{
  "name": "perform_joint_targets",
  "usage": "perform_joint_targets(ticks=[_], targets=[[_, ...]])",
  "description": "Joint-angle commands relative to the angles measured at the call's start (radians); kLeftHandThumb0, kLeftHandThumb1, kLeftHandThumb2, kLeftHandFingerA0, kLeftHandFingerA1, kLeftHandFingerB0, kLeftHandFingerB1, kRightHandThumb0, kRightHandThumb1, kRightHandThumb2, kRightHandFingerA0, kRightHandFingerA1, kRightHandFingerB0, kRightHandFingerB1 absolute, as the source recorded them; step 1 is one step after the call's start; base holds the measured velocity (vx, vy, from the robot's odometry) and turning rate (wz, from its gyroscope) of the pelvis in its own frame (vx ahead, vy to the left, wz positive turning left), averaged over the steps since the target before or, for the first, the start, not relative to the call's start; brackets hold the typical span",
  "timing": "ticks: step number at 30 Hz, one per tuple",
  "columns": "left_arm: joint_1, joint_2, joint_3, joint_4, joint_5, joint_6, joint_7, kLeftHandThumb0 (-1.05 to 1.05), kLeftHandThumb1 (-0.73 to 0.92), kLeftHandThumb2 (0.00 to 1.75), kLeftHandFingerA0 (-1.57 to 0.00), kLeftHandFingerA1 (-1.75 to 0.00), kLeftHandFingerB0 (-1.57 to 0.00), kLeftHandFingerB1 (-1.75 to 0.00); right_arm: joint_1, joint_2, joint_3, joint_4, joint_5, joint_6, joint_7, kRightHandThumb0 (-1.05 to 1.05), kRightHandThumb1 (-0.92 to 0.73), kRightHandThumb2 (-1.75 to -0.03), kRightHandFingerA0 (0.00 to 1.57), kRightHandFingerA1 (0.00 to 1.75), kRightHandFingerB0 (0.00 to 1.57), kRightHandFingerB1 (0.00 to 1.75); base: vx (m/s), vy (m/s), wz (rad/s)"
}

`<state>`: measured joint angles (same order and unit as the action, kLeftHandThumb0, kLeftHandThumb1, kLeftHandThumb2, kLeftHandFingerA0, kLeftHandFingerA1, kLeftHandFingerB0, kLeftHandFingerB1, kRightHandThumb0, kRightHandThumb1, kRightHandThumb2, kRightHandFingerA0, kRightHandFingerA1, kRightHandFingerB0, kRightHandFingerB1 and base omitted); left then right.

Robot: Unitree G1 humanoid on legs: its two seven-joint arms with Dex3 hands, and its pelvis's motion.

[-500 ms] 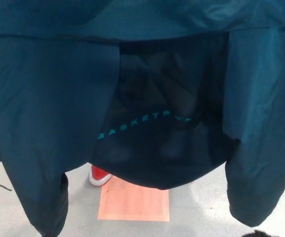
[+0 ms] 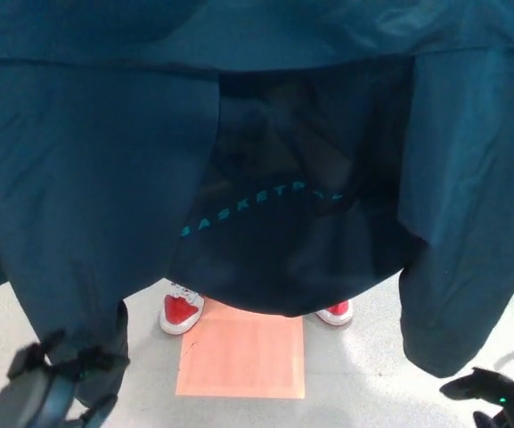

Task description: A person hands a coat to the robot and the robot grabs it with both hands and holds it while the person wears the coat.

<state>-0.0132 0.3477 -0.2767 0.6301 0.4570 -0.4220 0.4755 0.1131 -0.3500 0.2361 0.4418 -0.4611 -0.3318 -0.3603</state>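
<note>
The big dark teal coat [image 2: 87,178] hangs wide across almost the whole head view, with its dark lining and some teal letters showing in the middle. The left hand [image 2: 47,388] is low at the bottom left, just under a hanging front flap; its fingers are apart and hold nothing. The right hand [image 2: 497,397] peeks in at the bottom right corner, below the other flap (too little shows, so I cannot tell if it is spread or pressed together).

What could go wrong? Neither hand seems to have the coat. If the robot grabs only a loose flap, the coat could slip and drop on the floor [image 2: 363,374]. The coat also hides most of the person, so a hand might bump them.

Counting: one coat, two robot hands, two red and white shoes [image 2: 182,312], one orange square mat [image 2: 243,361].
</note>
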Motion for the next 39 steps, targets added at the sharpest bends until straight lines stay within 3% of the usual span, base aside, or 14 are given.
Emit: perform_joint_targets(ticks=[1, 10, 14, 21, 25, 27, 30, 31, 33, 35, 38, 39], targets=[[0.21, 0.187, 0.186, -0.531, 0.041, -0.444, 0.063, -0.23, 0.72, 0.62, -1.02, -0.55, -0.81, -0.49, 0.254, -0.1, -0.201, -0.48, 0.054, -0.355, -0.072, 0.03, -0.8, -0.63, 1.01, 0.68, 0.72, 0.64, 0.0, 0.0, 0.0], [0.286, 0.197, 0.362, -0.822, -0.097, -0.475, -0.023, -0.21, 0.74, 0.63, -0.99, -0.52, -0.82, -0.49, 0.283, -0.074, -0.382, -0.799, 0.095, -0.367, -0.029, 0.01, -0.75, -0.61, 1.02, 0.65, 0.82, 0.65, 0.0, 0.0, 0.0], [0.231, 0.229, 0.458, -0.944, -0.165, -0.453, -0.059, -0.22, 0.66, 0.6, -1.04, -0.56, -0.83, -0.49, 0.207, -0.087, -0.465, -0.938, 0.162, -0.299, 0.025, -0.08, -0.76, -0.7, 1.11, 0.78, 0.84, 0.72, 0.0, 0.0, 0.0], [0.133, 0.279, 0.513, -1.031, -0.301, -0.406, -0.124, -0.26, 0.67, 0.6, -1.04, -0.54, -0.82, -0.49, 0.092, -0.113, -0.498, -0.992, 0.257, -0.26, 0.085, -0.09, -0.8, -0.73, 1.13, 0.73, 0.81, 0.78, 0.0, 0.0, 0.0], [0.062, 0.259, 0.532, -1.063, -0.328, -0.397, -0.125, -0.26, 0.66, 0.6, -1.09, -0.55, -0.85, -0.51, 0.029, -0.12, -0.523, -1.003, 0.274, -0.235, 0.107, -0.08, -0.73, -0.83, 1.14, 0.79, 0.81, 0.8, 0.0, 0.0, 0.0], [0.035, 0.236, 0.551, -1.063, -0.327, -0.416, -0.119, -0.29, 0.67, 0.61, -1.09, -0.66, -0.83, -0.48, 0.005, -0.116, -0.536, -1.014, 0.274, -0.214, 0.119, -0.13, -0.79, -0.77, 1.12, 0.81, 0.8, 0.81, 0.0, 0.0, 0.0], [0.029, 0.225, 0.581, -1.077, -0.348, -0.418, -0.145, -0.3, 0.68, 0.61, -1.09, -0.67, -0.82, -0.47, -0.012, -0.106, -0.557, -1.026, 0.262, -0.199, 0.138, -0.13, -0.79, -0.76, 1.11, 0.81, 0.79, 0.8, 0.0, 0.0, 0.0], [0.029, 0.226, 0.602, -1.091, -0.369, -0.423, -0.154, -0.31, 0.68, 0.62, -1.08, -0.53, -0.78, -0.45, -0.014, -0.104, -0.571, -1.06, 0.264, -0.163, 0.155, -0.13, -0.8, -0.77, 1.08, 0.82, 0.79, 0.78, 0.0, 0.0, 0.0], [0.031, 0.222, 0.63, -1.112, -0.388, -0.418, -0.167, -0.3, 0.68, 0.61, -1.08, -0.52, -0.79, -0.45, -0.026, -0.103, -0.581, -1.082, 0.277, -0.145, 0.172, -0.13, -0.79, -0.78, 1.08, 0.84, 0.79, 0.78, 0.0, 0.0, 0.0], [-0.003, 0.232, 0.665, -1.145, -0.414, -0.392, -0.182, -0.33, 0.55, 0.61, -0.96, -1.04, -0.77, -0.47, -0.073, -0.115, -0.573, -1.088, 0.356, -0.152, 0.197, -0.17, -0.81, -0.7, 1.08, 0.91, 0.79, 0.78, 0.0, 0.0, 0.0], [-0.049, 0.249, 0.692, -1.163, -0.426, -0.337, -0.215, -0.25, 0.68, 0.61, -0.95, -1.14, -0.8, -0.46, -0.126, -0.124, -0.575, -1.112, 0.398, -0.104, 0.228, -0.15, -0.8, -0.69, 1.06, 0.94, 0.79, 0.74, 0.0, 0.0, 0.0], [-0.073, 0.251, 0.689, -1.157, -0.424, -0.32, -0.224, -0.24, 0.73, 0.61, -1.01, -0.8, -0.79, -0.46, -0.141, -0.132, -0.581, -1.117, 0.399, -0.089, 0.239, -0.18, -0.83, -0.64, 1.07, 0.88, 0.73, 0.66, 0.0, 0.0, 0.0]])
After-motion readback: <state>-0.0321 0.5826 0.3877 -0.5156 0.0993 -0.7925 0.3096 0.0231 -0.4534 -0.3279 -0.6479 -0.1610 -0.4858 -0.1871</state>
